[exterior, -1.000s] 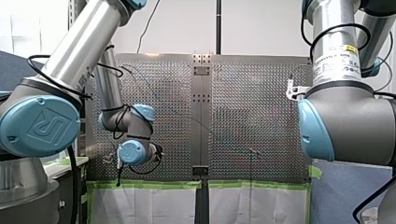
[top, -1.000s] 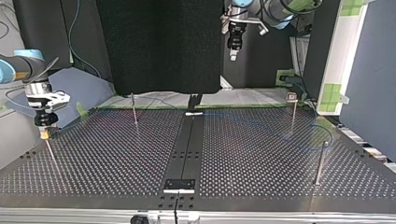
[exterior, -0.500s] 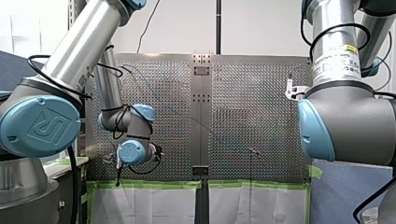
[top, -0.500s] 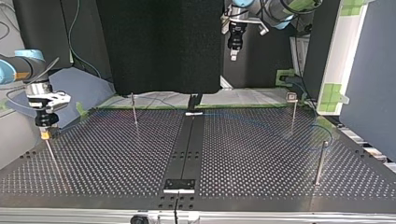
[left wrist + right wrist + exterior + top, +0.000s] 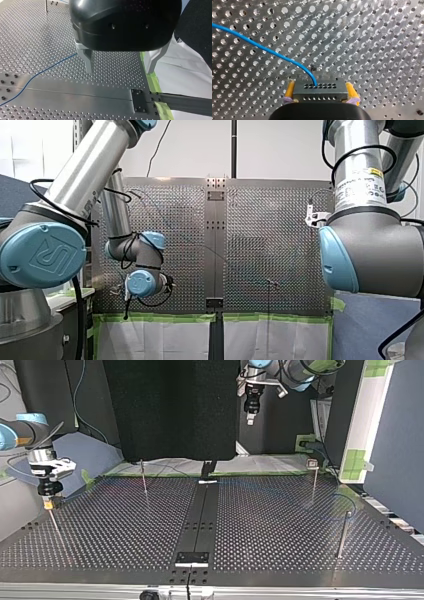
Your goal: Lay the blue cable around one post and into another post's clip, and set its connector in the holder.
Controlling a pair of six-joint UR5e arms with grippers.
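Observation:
My right gripper (image 5: 320, 94) is shut on a grey connector (image 5: 320, 89) with rows of holes, gripped between its yellow pads (image 5: 290, 90). The blue cable (image 5: 262, 47) leaves the connector's top and curves away over the perforated plate. In the top view this gripper (image 5: 48, 502) hangs just above a thin post (image 5: 55, 527) at the left. My left gripper (image 5: 119, 71) stands open above the plate with nothing between its metal fingers; the blue cable (image 5: 50, 68) lies beside it. In the top view it (image 5: 251, 412) is high at the back.
Three more thin posts stand on the plate: one at the back left (image 5: 143, 477), one with a clip head at the back right (image 5: 313, 480), one at the front right (image 5: 342, 532). A small holder plate (image 5: 192, 558) sits at the front centre. Green tape (image 5: 150, 80) edges the plate.

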